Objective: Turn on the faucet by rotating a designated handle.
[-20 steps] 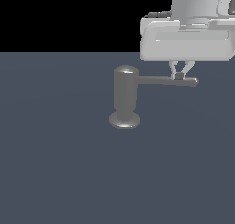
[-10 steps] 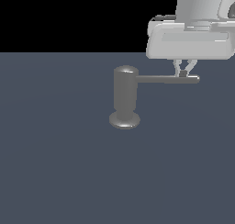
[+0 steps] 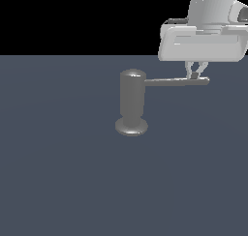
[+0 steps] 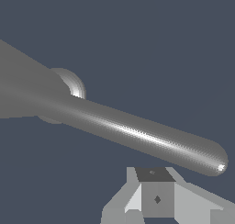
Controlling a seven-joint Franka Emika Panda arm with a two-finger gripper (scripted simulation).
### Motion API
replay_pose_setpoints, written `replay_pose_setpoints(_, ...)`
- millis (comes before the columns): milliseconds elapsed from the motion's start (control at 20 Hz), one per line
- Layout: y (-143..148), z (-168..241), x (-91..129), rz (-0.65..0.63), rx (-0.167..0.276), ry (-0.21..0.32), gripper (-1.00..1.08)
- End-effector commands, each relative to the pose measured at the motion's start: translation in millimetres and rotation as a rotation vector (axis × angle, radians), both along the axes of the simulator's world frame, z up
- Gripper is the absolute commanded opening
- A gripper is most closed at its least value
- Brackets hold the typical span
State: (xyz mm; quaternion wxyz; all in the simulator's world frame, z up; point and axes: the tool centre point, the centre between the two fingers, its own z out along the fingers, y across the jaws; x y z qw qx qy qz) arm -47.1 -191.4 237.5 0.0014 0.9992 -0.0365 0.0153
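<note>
Now, in the exterior view, the gripper (image 3: 196, 71) hung directly over the outer end of the handle (image 3: 177, 81), fingertips right at the rod's top edge. The fingers looked drawn close together with only a sliver between them, and nothing was clamped; whether they actually touched the rod, I couldn't tell from there. The handle's long axis ran level, from under the gripper away toward the faucet (image 3: 131, 102), which stood upright on its flared base on the dark floor (image 3: 63, 172), well off toward the exterior view's left of the gripper. A sideways shove near that tip looked to be what the turn would call for.

Over to the wrist view: the handle (image 4: 142, 133) swept across just ahead of the gripper (image 4: 156, 198), its rounded end a shade beyond the fingers, the faucet (image 4: 27, 90) looming large at the far end. This view showed the rod lying beside the fingers, not between them, something the exterior view hid.
</note>
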Motion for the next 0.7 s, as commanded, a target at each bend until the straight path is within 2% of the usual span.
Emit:
replay_pose_setpoints(0,-14.0,-11.4,-0.5,-0.017,0.002,0.021,-1.0)
replay_pose_setpoints(650,-42.4,-15.1,24.1,-0.025,0.004,0.029,-1.0)
